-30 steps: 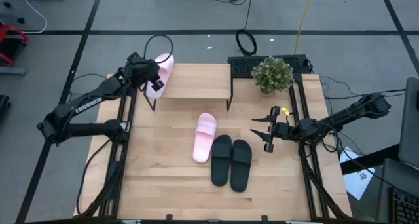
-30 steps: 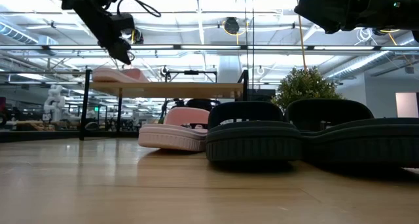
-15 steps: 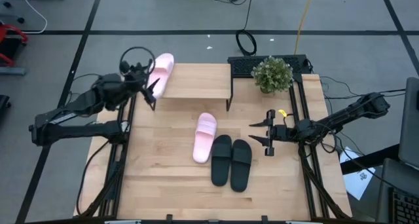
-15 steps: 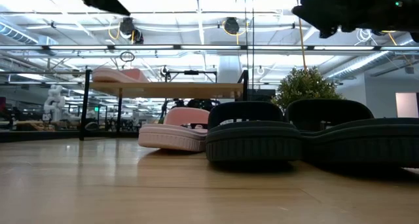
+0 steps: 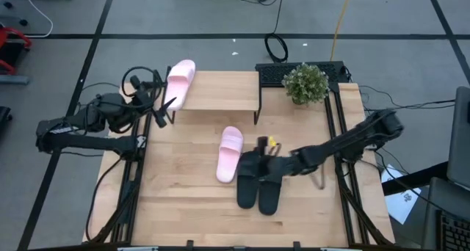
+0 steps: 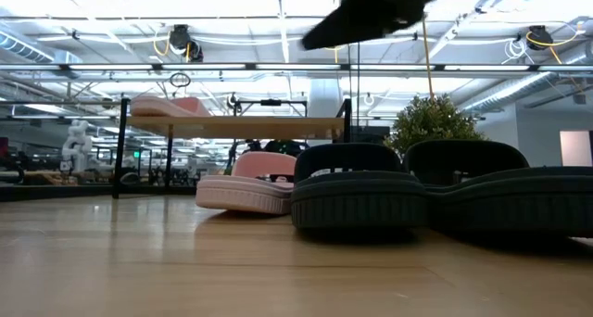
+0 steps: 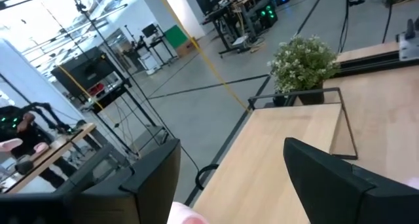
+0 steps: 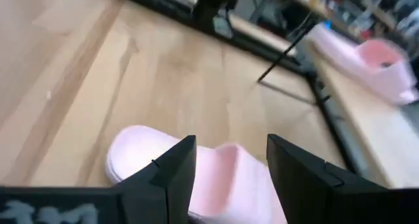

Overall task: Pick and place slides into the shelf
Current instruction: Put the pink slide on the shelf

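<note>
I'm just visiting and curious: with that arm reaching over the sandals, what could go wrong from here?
The open right gripper hovers where the pink slide and black slides lie packed together, so it might nudge a neighbour. The pink slide on the shelf overhangs the shelf edge and could slip off.

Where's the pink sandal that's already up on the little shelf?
Seen from above, the pink slide lies on the left end of the shelf, beside the open left gripper.
</note>
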Controlling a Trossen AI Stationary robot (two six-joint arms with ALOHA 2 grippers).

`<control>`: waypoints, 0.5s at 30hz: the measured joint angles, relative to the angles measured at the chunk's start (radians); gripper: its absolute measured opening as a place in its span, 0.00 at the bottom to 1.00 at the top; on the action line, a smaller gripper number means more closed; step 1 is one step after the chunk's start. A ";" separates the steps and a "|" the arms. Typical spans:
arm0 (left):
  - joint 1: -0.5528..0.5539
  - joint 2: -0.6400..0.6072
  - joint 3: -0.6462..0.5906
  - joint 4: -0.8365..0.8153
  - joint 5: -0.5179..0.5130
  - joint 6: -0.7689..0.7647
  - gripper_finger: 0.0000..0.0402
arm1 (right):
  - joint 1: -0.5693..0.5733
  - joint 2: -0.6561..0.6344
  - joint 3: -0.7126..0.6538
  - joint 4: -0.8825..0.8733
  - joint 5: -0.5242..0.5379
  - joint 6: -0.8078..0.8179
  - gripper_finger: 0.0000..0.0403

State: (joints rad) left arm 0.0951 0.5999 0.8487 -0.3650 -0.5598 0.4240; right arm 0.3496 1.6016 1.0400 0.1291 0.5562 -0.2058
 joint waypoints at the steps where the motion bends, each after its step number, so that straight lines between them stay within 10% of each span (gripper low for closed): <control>1: -0.004 0.000 0.000 0.000 0.000 0.000 0.68 | -0.003 0.041 0.045 -0.027 -0.003 0.017 0.44; 15: -0.008 0.001 0.000 -0.006 -0.001 0.012 0.68 | -0.102 0.349 0.370 -0.302 0.045 0.203 0.44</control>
State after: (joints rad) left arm 0.0875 0.6010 0.8486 -0.3708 -0.5606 0.4359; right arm 0.2476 1.9507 1.4101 -0.1732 0.6010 -0.0024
